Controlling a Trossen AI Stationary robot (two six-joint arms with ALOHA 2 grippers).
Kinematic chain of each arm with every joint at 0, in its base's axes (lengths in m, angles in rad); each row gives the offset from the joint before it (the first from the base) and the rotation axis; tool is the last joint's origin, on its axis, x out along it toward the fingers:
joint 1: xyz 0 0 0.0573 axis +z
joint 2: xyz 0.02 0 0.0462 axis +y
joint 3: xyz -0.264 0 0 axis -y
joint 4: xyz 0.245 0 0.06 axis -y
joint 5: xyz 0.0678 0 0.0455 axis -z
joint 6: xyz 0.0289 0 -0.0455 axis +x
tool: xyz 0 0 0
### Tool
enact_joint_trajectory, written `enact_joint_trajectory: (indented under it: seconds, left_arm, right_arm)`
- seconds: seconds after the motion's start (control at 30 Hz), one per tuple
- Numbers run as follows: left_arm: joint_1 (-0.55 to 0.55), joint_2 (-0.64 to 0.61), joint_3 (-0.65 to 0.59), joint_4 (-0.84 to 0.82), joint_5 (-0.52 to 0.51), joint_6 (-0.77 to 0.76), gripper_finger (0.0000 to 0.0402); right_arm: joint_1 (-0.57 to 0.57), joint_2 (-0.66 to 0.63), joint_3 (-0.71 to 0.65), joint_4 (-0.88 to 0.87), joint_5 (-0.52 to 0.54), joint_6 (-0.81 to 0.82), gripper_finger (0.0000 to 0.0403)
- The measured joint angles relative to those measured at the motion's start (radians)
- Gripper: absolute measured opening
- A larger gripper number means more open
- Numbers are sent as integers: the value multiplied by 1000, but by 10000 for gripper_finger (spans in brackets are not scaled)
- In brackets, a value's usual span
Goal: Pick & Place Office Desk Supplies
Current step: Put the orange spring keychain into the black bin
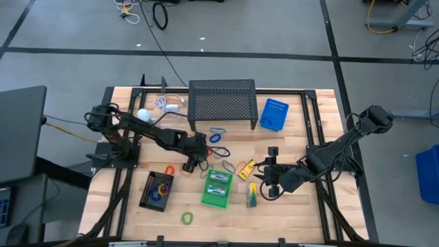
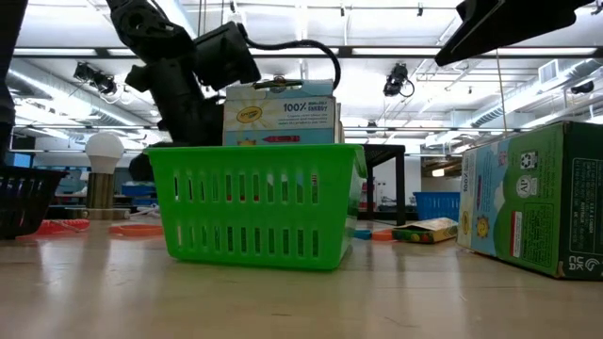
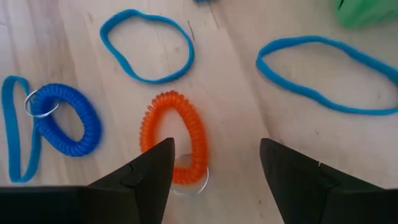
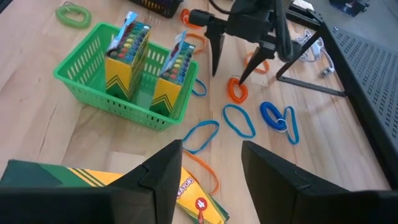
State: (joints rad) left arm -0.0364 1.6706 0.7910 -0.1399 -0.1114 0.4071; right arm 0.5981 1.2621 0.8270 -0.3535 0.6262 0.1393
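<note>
An orange coiled loop with a metal ring lies flat on the table. My left gripper stands open over it and slants down; one finger is at the loop's side, the other on bare wood. The right wrist view shows that gripper just above the loop. A green basket holds two yellow crayon boxes upright. My right gripper hovers open beside another crayon box, which lies on the table. Its fingers have nothing between them. My left gripper comes at the orange coiled loop from above, slanting down. One finger hides the loop's lower edge. Whether it touches the loop, I cannot tell. The loop lies flat on the table.
Blue loops and a blue coil lie near the orange one. A black basket with loops stands at the left, with a green loop near the front edge. A black mesh stand, a blue container and a white ball are at the back.
</note>
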Motion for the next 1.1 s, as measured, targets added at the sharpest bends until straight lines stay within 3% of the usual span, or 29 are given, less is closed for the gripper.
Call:
enact_joint_trajectory:
  seconds: [0.37, 0.87, 1.1]
  left_arm:
    - [23, 28, 2, 4, -5, 5, 227]
    - [41, 30, 1, -15, -46, -26, 66]
    - [43, 29, 2, -46, -70, -51, 11]
  right_arm:
    - [0, 0, 0, -4, 5, 4, 176]
    - [0, 0, 0, -6, 6, 7, 176]
    - [0, 0, 0, -7, 7, 6, 176]
